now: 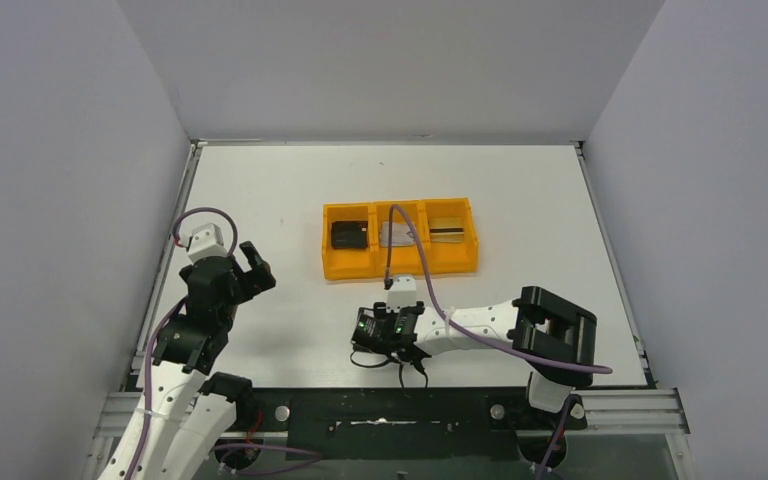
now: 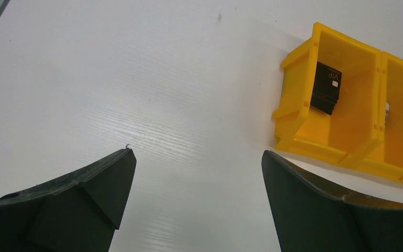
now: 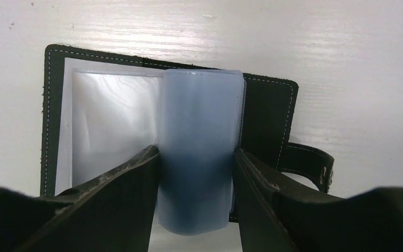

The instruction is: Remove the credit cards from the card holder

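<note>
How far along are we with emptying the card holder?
Done: silvery card and gold card lie in the orange tray. In hand: right gripper is letting go of the open card holder's blue-grey pockets. Remaining: pockets look empty, though inner ones are hidden; left gripper hangs open.

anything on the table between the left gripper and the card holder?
No. In the top view, only bare white table separates the left gripper from the card holder, which lies under the right gripper.
</note>
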`<state>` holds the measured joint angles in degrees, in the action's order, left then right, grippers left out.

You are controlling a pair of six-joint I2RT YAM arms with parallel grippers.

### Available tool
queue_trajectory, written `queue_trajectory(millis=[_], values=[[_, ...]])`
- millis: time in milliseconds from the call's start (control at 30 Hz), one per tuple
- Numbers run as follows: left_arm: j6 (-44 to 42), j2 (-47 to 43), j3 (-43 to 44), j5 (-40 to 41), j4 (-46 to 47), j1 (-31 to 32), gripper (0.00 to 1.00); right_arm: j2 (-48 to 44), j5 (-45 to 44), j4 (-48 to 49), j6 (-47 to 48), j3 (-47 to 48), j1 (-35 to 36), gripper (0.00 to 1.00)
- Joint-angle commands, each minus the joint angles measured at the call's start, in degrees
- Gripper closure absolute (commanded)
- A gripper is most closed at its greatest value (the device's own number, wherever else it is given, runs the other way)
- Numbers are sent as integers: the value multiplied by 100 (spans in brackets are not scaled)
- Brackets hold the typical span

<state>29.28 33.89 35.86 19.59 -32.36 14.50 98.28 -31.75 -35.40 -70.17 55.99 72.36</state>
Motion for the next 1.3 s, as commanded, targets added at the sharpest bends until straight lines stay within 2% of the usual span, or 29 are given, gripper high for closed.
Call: queue_trajectory(millis=[0,100,200,333,433,567,800,933,1100,1267], values=[[-104,-29,202,-48,294,-44,7,-182,-298,154,358,62,-63,50],[-127,-60,251,-193,304,-36,7,-424,22,612,947,-46,-180,44],[-116,-40,423,-328,318,-38,7,-815,220,910,1458,-88,-294,26],[56,267,853,-16,148,-36,7,-1537,109,949,2033,-45,-428,11],[187,675,1293,286,-100,-39,7,-2155,39,987,2448,-121,-836,4],[156,923,1734,735,-272,-31,7,-2892,-203,889,3069,-182,-1795,1],[-100,791,1731,987,-306,-27,7,-4197,-574,1092,3950,-321,-3467,2],[-174,646,1615,984,-250,-29,7,-4824,-1022,1102,4081,-584,-3669,2],[-169,575,1521,877,-116,-27,7,-5469,-791,1225,3835,-1208,-3676,2],[-21,737,1530,1002,-57,-32,7,-5670,-965,963,3767,-1113,-3677,2]])
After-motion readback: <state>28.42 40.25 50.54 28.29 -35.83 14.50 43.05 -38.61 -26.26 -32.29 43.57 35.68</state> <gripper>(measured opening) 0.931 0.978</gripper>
